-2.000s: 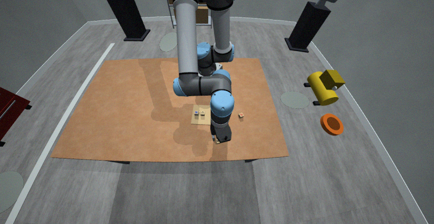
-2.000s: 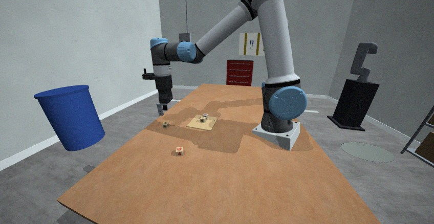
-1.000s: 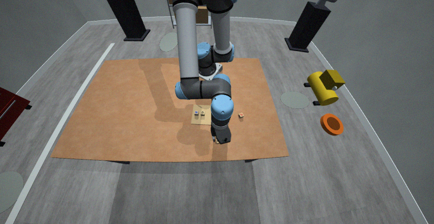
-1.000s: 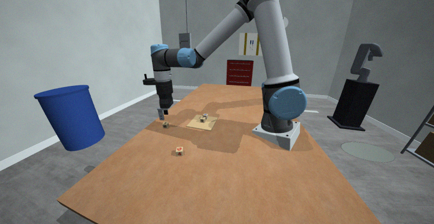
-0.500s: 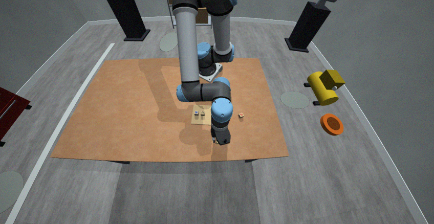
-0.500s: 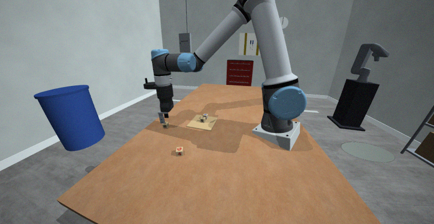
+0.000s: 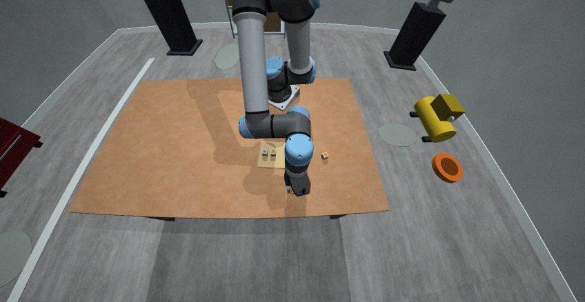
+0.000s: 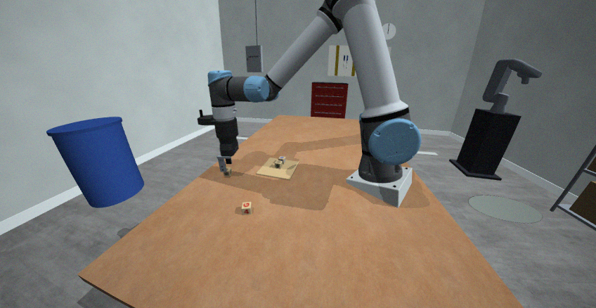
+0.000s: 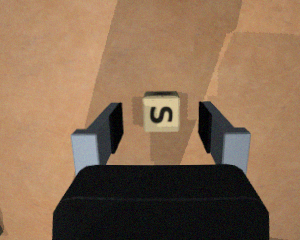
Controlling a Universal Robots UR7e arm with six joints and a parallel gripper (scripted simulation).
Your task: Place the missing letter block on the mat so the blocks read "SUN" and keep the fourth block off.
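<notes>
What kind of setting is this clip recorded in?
Probably a robotics lab or workshop cell. The arm is bolted by its base to a wooden table in a bare grey room, with a red tool cabinet at the back wall and black machine stands on the floor.
</notes>
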